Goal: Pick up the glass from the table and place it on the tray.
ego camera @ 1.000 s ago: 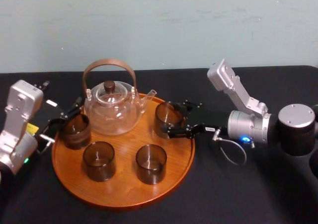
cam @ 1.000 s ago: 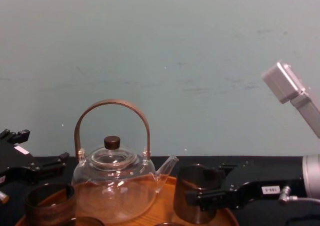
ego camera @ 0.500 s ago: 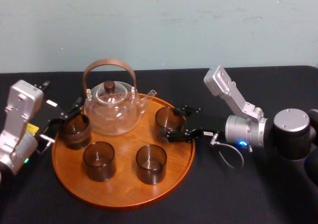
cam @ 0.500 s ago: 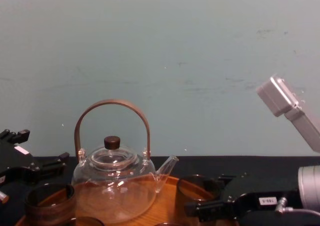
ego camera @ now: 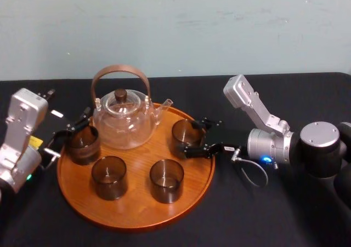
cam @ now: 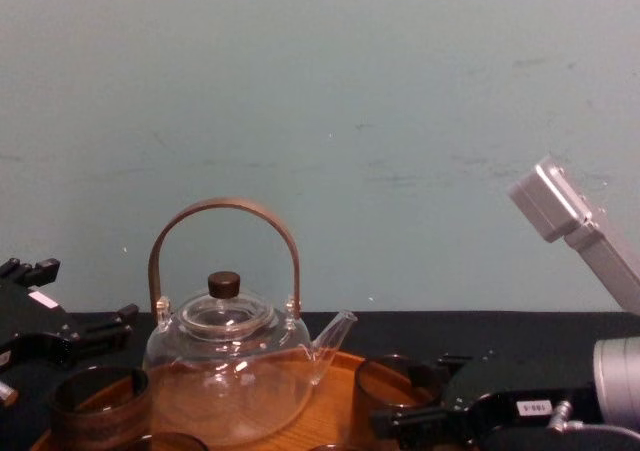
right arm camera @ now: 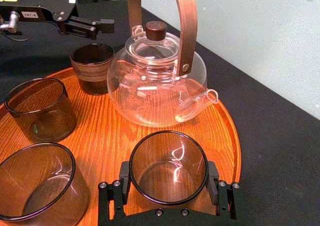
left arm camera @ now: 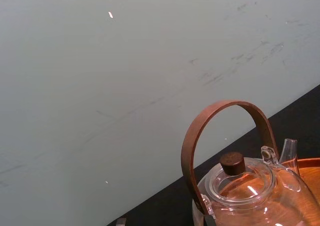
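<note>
Open around the glass (right arm camera: 168, 167) beside the teapot (right arm camera: 155, 85), my right gripper (right arm camera: 168, 178) could topple it if a finger drags on retreat; my left gripper (ego camera: 70, 132) idles on the teapot's other side.

The silver right arm (ego camera: 262, 114) carries a black, white-labelled tool (ego camera: 188, 138).

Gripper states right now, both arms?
Left gripper: open, holding nothing, beside the tray's left edge.
Right gripper: open around the glass, which sits on the tray.
</note>
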### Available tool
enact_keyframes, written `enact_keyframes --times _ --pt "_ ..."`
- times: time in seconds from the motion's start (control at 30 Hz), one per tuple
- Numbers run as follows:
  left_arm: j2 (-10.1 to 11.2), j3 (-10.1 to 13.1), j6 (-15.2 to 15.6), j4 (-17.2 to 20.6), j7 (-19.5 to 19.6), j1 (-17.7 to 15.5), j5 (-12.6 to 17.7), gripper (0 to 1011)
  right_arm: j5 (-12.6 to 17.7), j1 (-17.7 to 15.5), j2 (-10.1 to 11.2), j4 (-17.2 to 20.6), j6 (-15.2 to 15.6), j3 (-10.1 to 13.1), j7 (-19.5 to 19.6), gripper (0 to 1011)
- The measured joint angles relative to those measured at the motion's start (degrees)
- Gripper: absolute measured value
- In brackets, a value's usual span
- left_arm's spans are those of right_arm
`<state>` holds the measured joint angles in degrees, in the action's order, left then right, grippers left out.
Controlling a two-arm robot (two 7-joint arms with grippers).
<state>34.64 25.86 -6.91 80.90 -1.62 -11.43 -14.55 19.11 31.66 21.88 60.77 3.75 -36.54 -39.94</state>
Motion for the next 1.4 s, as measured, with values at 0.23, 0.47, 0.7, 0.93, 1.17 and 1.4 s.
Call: enact_keyframes --times 0.23,0.47,0.7,0.93,1.17,1.4 --pt "0.00 0.00 0.00 0.00 0.00 0.00 0.00 1001 0.06 -0.02 0.02 0.01 0.01 0.04 -0.05 900" --pt "0.00 0.00 0.00 0.00 0.00 0.00 0.00 1001 0.15 -0.03 0.03 0.03 0.03 0.05 -0.09 991" --pt "0.00 0.00 0.00 0.00 0.00 0.00 0.00 1001 0.23 -0.03 0.03 0.03 0.07 0.05 -0.13 1002" --pt "0.00 0.00 0.00 0.00 0.00 0.00 0.00 1001 0.28 -0.03 0.03 0.03 0.10 0.04 -0.18 1002" --pt "0.00 0.00 0.00 0.00 0.00 0.00 0.01 1001 0.30 -0.03 0.03 0.02 0.12 0.04 -0.19 1002" --pt "0.00 0.00 0.00 0.00 0.00 0.00 0.00 1002 2.49 -2.81 2.79 4.73 0.62 1.68 -1.26 1002"
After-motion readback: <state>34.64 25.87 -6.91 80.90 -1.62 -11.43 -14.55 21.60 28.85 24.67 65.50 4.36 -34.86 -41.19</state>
